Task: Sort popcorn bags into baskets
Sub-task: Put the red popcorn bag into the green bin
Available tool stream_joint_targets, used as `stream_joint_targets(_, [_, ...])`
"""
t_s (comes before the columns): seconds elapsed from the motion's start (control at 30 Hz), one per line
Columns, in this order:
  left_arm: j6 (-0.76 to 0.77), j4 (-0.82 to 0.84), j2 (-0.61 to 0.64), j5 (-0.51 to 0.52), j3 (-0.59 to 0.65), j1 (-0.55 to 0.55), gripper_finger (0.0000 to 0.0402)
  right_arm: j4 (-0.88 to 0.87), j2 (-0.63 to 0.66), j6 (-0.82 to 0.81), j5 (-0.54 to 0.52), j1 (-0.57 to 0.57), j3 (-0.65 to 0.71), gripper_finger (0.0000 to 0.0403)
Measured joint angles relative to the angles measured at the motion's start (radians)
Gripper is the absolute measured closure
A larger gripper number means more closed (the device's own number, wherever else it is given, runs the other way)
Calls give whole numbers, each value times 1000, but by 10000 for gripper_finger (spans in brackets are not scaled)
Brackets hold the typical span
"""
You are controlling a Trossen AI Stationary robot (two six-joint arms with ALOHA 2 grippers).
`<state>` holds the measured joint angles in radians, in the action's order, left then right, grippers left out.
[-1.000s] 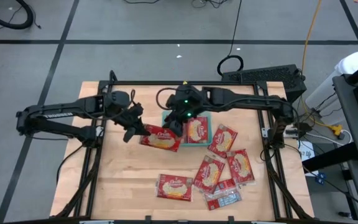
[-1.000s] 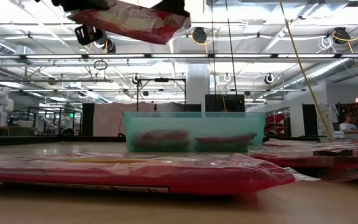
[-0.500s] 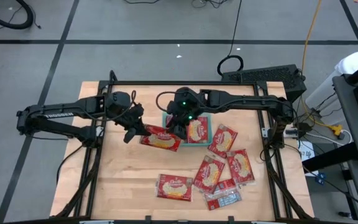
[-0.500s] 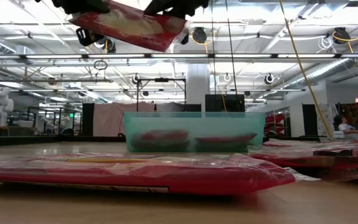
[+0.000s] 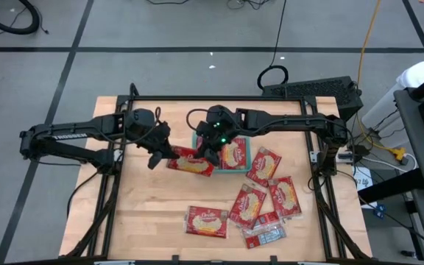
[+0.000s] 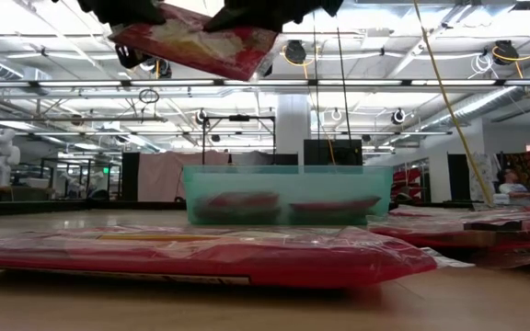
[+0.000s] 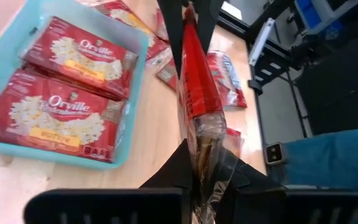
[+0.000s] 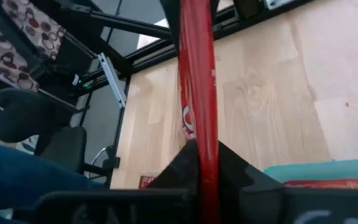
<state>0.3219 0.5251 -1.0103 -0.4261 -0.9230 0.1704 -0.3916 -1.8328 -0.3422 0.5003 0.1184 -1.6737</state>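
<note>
One red popcorn bag (image 5: 188, 162) hangs in the air above the table, just left of the teal basket (image 5: 249, 141). My left gripper (image 5: 165, 154) is shut on its left end and my right gripper (image 5: 207, 155) is shut on its end nearest the basket. In the low view the bag (image 6: 196, 41) hangs high between both grippers. Two popcorn bags (image 7: 82, 56) (image 7: 48, 115) lie flat in the basket (image 7: 138, 74). Several more bags (image 5: 271, 195) lie flat on the table at the right and near side. My left gripper pinches the bag's clear crimped end (image 7: 202, 146) between its two fingers, coming from the table's left and slanting down. The bag stands on edge in this hold, lifted clear of the table. My right gripper pinches the bag's opposite end (image 8: 204, 152) between its two fingers, coming from the table's right side and slanting down. The bag runs straight away from the fingers, edge-on, clear of the table.
Loose bags overlap in a heap to the right of the table's middle (image 5: 247, 205), one lies alone near the front (image 5: 207, 221), and one shows its grey-white side (image 5: 263, 235). Bare wood lies at the left (image 5: 142, 213). A big bag fills the low view's foreground (image 6: 201, 253).
My right gripper has come down onto the hanging bag and shut on its end nearest the basket. The bag has stayed in the air in my left gripper's hold, left of the basket.
</note>
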Motion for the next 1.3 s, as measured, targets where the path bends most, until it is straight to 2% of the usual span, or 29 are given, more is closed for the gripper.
stream_joint_targets(0.07, [1, 2, 0, 39, 0, 0, 366, -2, 0, -41, -7, 0, 2, 392])
stream_joint_targets(0.17, [3, -9, 2, 131, 0, -12, 323, -26, 9, -110, -11, 6, 2, 388])
stream_joint_targets(0.27, [0, -11, 7, 245, -1, -25, 256, -86, 34, -170, -43, 12, 3, 395])
stream_joint_targets(0.37, [63, -9, 10, 358, -1, -18, 186, -164, 67, -230, -103, 21, 3, 397])
stream_joint_targets(0.5, [103, -1, 11, 392, -1, 9, 115, -278, 114, -300, -223, 35, 4, 393])
stream_joint_targets(0.6, [106, 1, 11, 400, -1, 33, 90, -314, 164, -341, -286, 44, 33, 393])
stream_joint_targets(0.77, [141, 6, 13, 400, -1, 66, 99, -271, 283, -527, -425, 46, 191, 393])
stream_joint_targets(1.07, [187, 23, 18, 398, -1, 70, 151, 61, 530, -909, -695, 30, 628, 393])
stream_joint_targets(1.2, [198, 24, 18, 398, -1, 70, 167, 226, 573, -987, -768, 3, 787, 397])
stream_joint_targets(1.3, [219, 25, 18, 397, -1, 68, 177, 244, 566, -1031, -799, -21, 835, 397])
